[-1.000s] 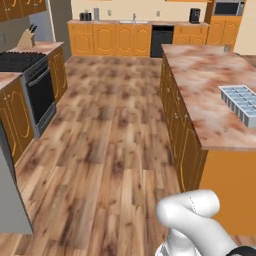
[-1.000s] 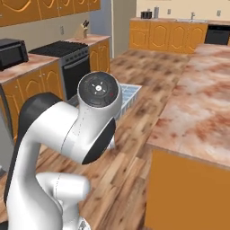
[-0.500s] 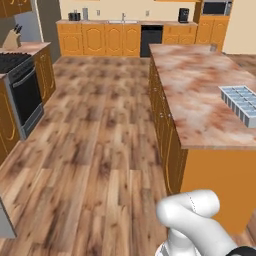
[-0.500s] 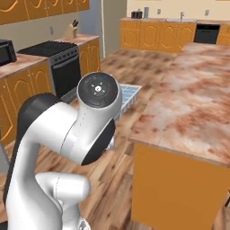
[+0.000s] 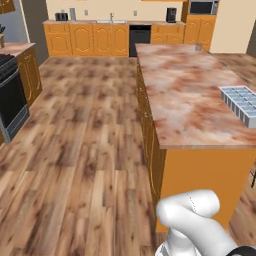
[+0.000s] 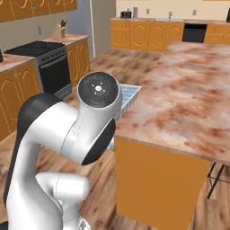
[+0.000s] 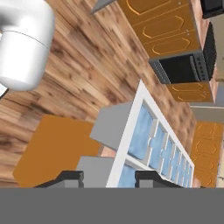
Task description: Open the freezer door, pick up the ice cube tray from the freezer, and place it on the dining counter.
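The claw (image 7: 108, 177) grips the ice cube tray (image 7: 151, 142) by its rim, holding it at the near edge of the marbled dining bench (image 5: 190, 95).

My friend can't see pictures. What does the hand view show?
A pale blue ice cube tray is held between the jaws of the gripper, tilted across the picture. Behind it lie wood floor, orange cabinets and a black oven.

Brown wood-plank floor (image 5: 85, 140); row of orange panelled base cabinets (image 5: 95, 39) along cream far wall (image 5: 125, 9), with black dishwasher front (image 5: 139, 35) set in; black oven range (image 6: 49, 63) between orange cabinets at left wall; even, shadowless light.
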